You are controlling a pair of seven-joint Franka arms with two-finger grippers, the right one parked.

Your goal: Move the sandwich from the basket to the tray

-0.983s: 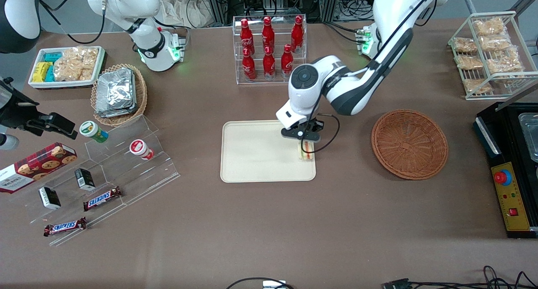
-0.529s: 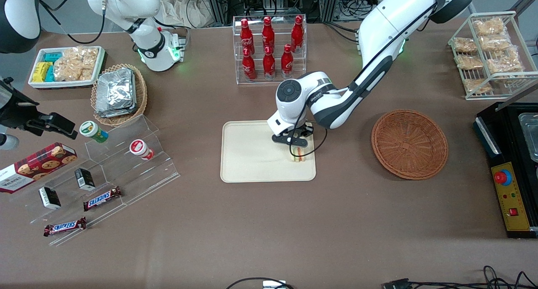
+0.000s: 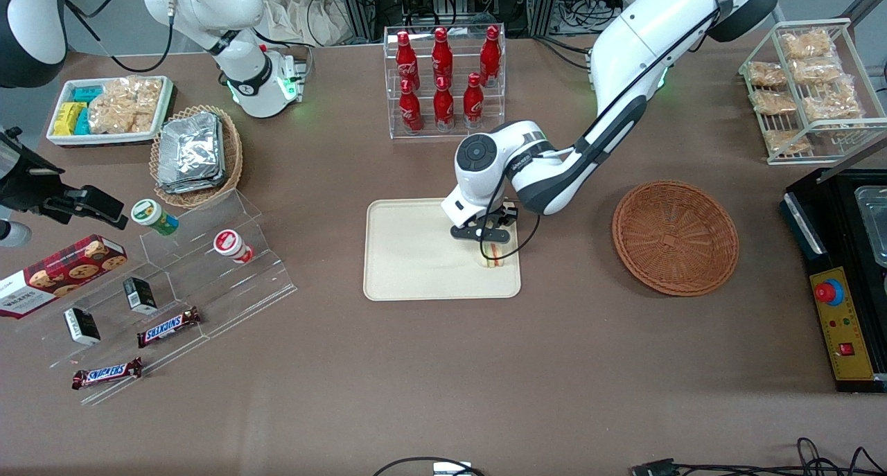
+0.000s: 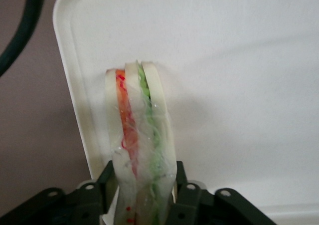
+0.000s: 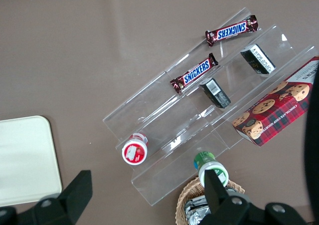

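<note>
With the sandwich standing on the tray in the opening end effector, near the edge toward the empty basket, it should be released gently.

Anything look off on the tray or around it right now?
Nothing spilled or damaged. The gripper is letting go of the sandwich, standing on edge on the tray, close to the rim nearest the empty basket.

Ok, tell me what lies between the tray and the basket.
Front view: only bare table between tray and basket. The gripper is letting go of the sandwich on the tray.
</note>
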